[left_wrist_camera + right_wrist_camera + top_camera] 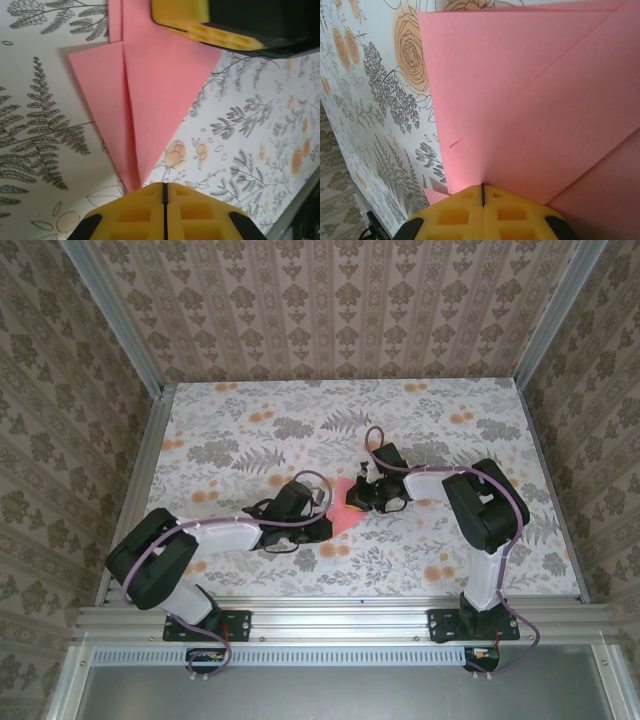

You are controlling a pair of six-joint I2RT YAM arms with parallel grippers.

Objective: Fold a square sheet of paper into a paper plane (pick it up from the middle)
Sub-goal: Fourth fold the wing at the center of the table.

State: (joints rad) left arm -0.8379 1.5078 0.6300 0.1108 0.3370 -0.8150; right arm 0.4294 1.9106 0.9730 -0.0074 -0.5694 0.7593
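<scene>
The square sheet of paper lies folded to a point on the floral table between my two grippers. In the left wrist view the pink paper narrows toward my left gripper. Its pads are shut, with the paper's tip just left of their seam and nothing between them. My right gripper is shut where a pink flap runs into the seam of its pads, and that flap looks pinched. From the left wrist, a yellow right fingertip rests on the paper's far end. From above, the left gripper and right gripper flank the paper.
The table has metal rails along its left side and front, and wallpapered walls on three sides. A table edge shows at the lower right of the left wrist view.
</scene>
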